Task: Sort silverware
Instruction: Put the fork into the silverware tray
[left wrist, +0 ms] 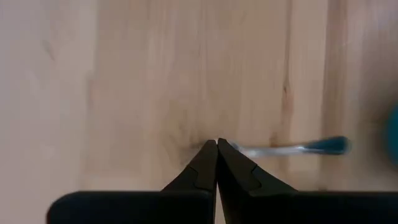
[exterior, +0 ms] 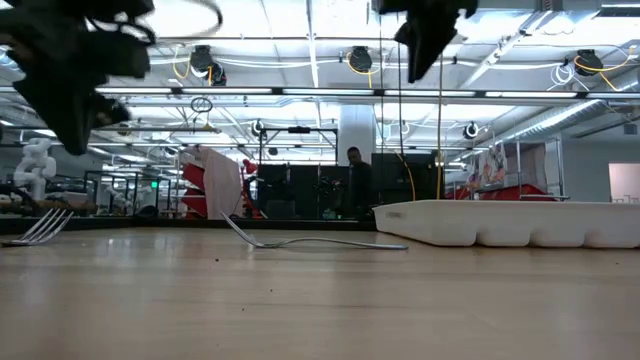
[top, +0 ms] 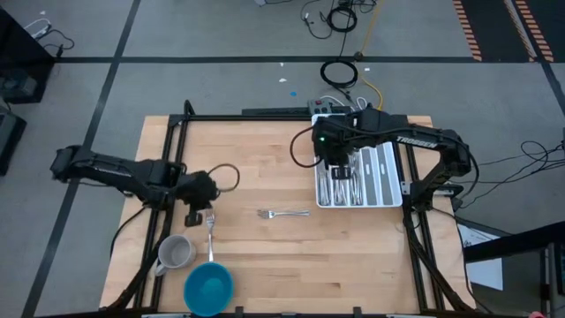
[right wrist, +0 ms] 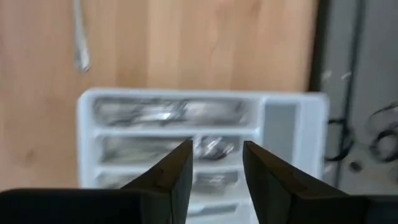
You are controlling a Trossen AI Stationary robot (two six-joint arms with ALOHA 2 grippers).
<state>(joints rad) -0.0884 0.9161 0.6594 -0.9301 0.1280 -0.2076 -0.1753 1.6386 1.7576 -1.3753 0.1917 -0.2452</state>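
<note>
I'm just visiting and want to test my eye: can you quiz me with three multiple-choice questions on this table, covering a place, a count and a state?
1. Where is the right gripper?
A. over the white organiser tray
B. over the blue bowl
C. off the table

2. How many forks lie loose on the wooden table?
A. none
B. two
C. five

3. How do the left gripper's jaws stand?
A. wide open
B. shut
C. clamped on the mug

Answers:
1 A, the high view shows it above the tray.
2 B, one fork at mid-table, another fork near the bowl.
3 B, the left wrist view shows them touching.
</note>
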